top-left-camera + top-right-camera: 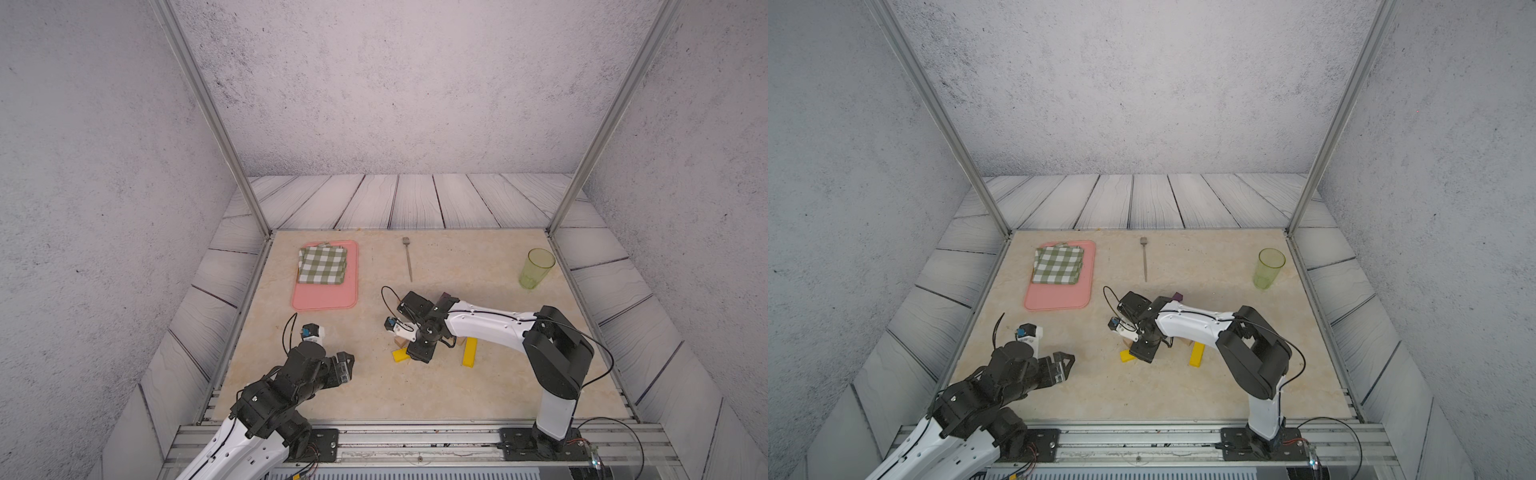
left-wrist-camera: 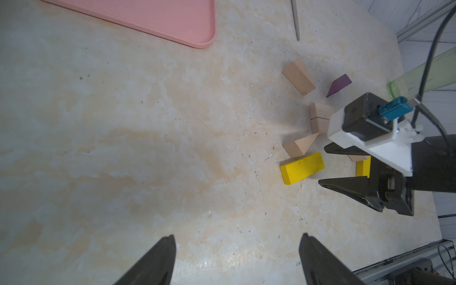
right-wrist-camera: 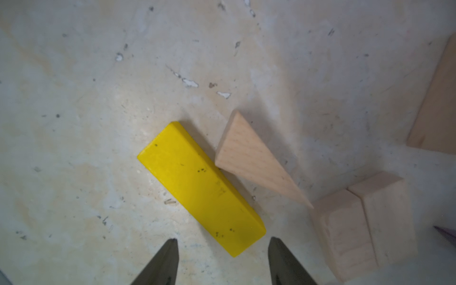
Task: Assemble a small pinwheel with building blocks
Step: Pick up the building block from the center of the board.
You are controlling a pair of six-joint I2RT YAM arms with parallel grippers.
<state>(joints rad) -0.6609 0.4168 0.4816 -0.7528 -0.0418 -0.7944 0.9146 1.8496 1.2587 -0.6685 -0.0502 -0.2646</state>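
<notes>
Right gripper (image 3: 222,246): jaws stand apart, nothing clamped. The near end of 1 yellow bar (image 3: 199,187) lies flat on the table right at the gap between the fingertips (image 3: 170,249). I cannot tell whether either tip touches it.

Just beyond the bar, a pale-wood wedge (image 3: 254,165) lies with 1 corner against the bar's long side. Its thin point reaches the 2 short wood rectangles (image 3: 365,222), which sit side by side, touching.

Farther out, a 2nd wood wedge (image 2: 298,76) and the purple wedge (image 2: 339,85) lie loose, apart from each other and from the rectangles. The 2nd yellow bar (image 1: 469,351) lies under the right forearm, on the far side of this gripper from the 1st bar. The building blocks are a scattered cluster at mid-table.

Left gripper (image 2: 238,237): jaws wide apart, holding nothing, over bare table (image 1: 374,395) well to the left of the blocks.

Back of the table: pink tray (image 1: 324,299) with a checked cloth (image 1: 322,266), a fork (image 1: 408,257), a green cup (image 1: 536,268).
</notes>
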